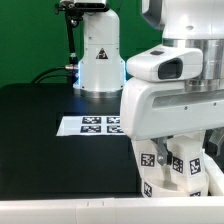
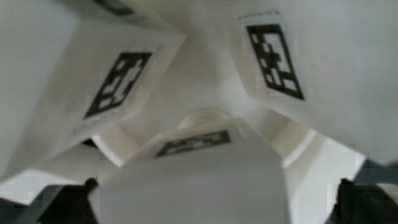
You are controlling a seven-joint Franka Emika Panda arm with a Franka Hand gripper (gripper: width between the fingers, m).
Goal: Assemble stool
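Note:
The stool's white parts stand bunched at the table's front corner on the exterior view's right: chunky legs [image 1: 150, 162] [image 1: 192, 168] with black-and-white tags. My arm [image 1: 170, 105] hangs right over them, and its fingers show there on either side of a leg. Up close in the wrist view, two tagged legs [image 2: 116, 85] [image 2: 270, 60] lean together over a third tagged piece [image 2: 196, 142]. A flat-sided white leg [image 2: 205, 190] fills most of the space between my fingers. The gripper [image 2: 217, 202] is open, with its dark fingertips [image 2: 71, 204] at either side and a gap beside the part. No round seat can be made out.
The marker board [image 1: 92, 125] lies flat on the black table [image 1: 40, 140] in the middle. The white robot base [image 1: 98, 55] stands at the back before a green wall. The table's front edge runs close under the stool parts.

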